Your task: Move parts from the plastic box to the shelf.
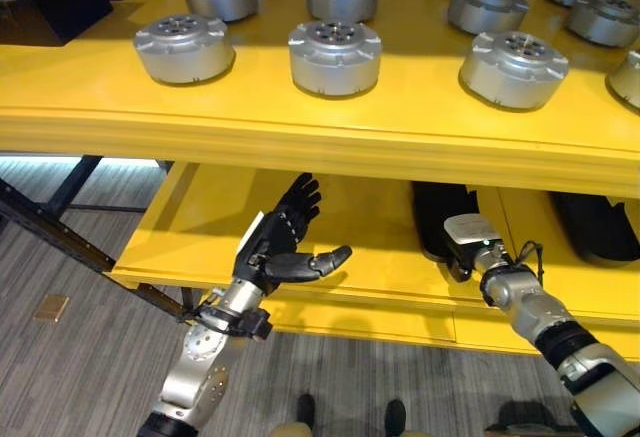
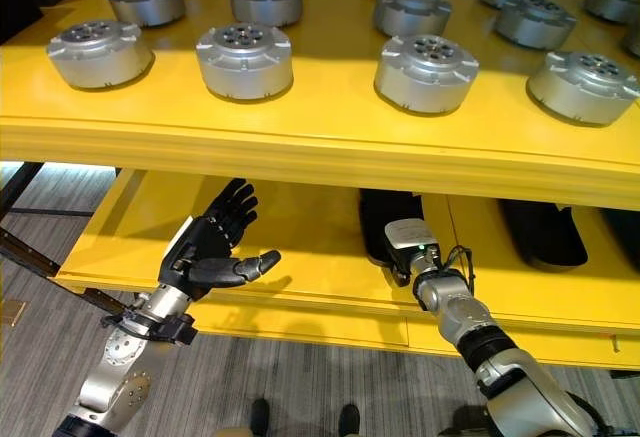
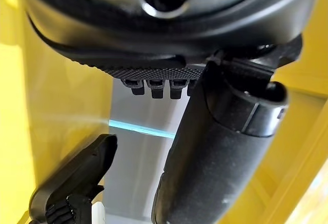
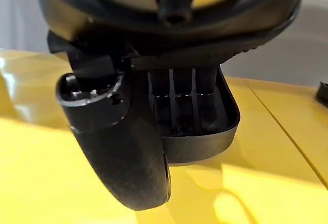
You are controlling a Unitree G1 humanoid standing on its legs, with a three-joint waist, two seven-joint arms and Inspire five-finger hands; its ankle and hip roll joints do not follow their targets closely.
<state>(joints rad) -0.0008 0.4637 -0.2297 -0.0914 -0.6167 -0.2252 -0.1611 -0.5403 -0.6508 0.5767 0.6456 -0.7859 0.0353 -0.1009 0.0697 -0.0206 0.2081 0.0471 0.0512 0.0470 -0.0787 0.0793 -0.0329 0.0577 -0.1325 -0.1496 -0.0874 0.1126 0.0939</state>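
The left hand (image 1: 275,247) is raised in front of the lower shelf (image 1: 210,219), palm turned inward, its fingers (image 1: 300,200) straight and fanned upward and its thumb (image 1: 325,259) stretched out sideways toward the right. It holds nothing and touches nothing; the lower shelf's yellow board lies just behind and below it. In the left wrist view the thumb (image 3: 215,167) juts out thick and dark, with the fingers (image 3: 154,86) showing as a short row beside it, and yellow shelf surfaces on both sides.

Above both hands runs the upper shelf (image 1: 300,122), bearing the parts (image 1: 335,57): round silver-grey metal discs with a ring of small holes in the top, set apart from one another in rows across the board, well above either hand and untouched.

To the right, the right hand (image 2: 385,219) reaches forward under the upper shelf, lying low over the lower shelf's board with its back upward. The right wrist view shows its fingers (image 4: 184,106) straight and side by side, the thumb (image 4: 123,152) hanging beside them, a black tray held by its rim between fingers and thumb, the yellow board close beneath. Further right, dark shapes (image 1: 590,227) lie on the lower shelf; what they are is unclear.
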